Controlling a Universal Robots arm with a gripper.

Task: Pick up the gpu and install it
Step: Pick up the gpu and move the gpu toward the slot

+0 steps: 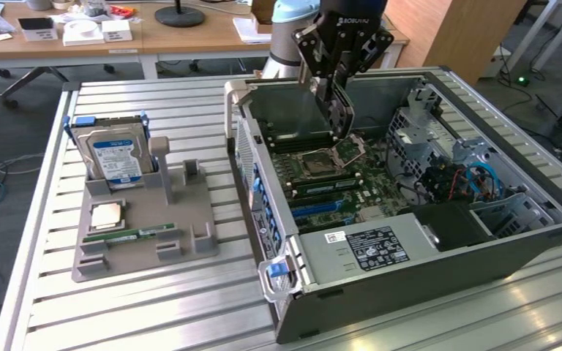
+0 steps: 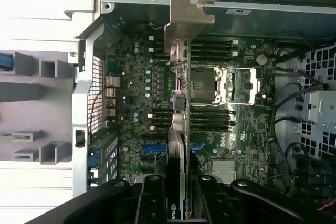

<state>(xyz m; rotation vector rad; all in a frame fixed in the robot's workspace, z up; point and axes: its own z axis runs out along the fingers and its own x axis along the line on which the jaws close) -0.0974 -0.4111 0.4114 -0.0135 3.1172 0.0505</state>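
Bench: silver slatted aluminium table.

Open black tower computer case lies on its side so the green motherboard faces up, presumably so the arm can reach in from overhead.

Grey plastic parts stand sits at 9 o'clock of the case in the exterior view, close beside it. Its slots keep spare parts upright or flat and within reach.

Black two-finger gripper hangs at about 12 o'clock over the board, fingers pointing down and clenched on the gpu, a thin green card with a dark face.

- The card is held on edge, probably so its connector edge meets the board first.
- Its silver metal bracket points away from the fingers, toward the case wall.
- The card looks lifted clear of the board, above the square silver CPU socket, and not seated.
- The blue expansion slots lie toward 7 o'clock of the gripper. In the wrist view the card seems to run crosswise to them.

Still on the stand:
- silver hard drive with blue label, upright at 11 o'clock
- square processor chip, flat
- narrow green RAM stick, flat, just beside the chip
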